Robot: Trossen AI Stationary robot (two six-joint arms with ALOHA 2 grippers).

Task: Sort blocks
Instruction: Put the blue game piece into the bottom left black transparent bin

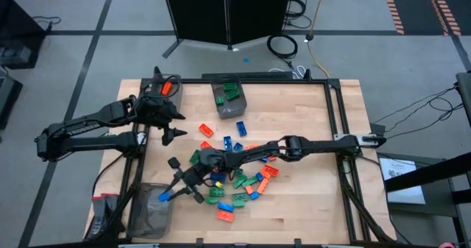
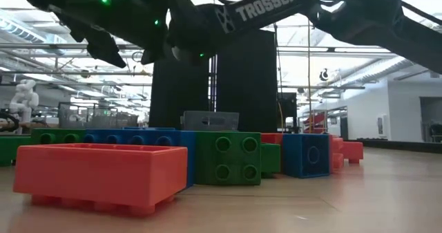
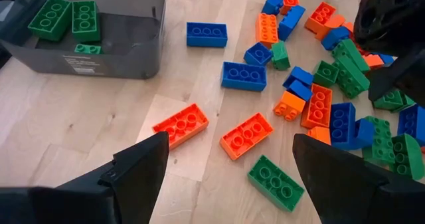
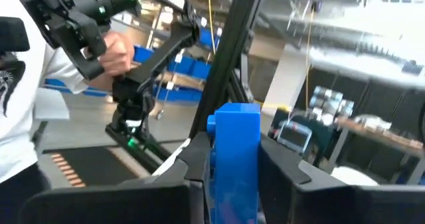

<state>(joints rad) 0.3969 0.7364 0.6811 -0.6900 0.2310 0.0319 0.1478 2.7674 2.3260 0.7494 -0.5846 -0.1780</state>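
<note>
A small blue studded plastic brick (image 4: 236,161) was clamped in the right gripper (image 1: 171,192) above the table's near-left bin (image 1: 151,218), beside the scattered blocks (image 1: 246,185), while the left gripper (image 1: 171,135) hovered wide open, holding nothing.

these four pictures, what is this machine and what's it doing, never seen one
It is a two-armed robot at a wooden table, sorting toy bricks by colour. One picture looks straight down, one sits at table height, and two come from cameras on the wrists. A pile of orange, green and blue bricks lies mid-table. A bin at the far edge holds green ones. The right claw is shut on a blue brick near another bin. The left claw hangs open over the table.
</note>
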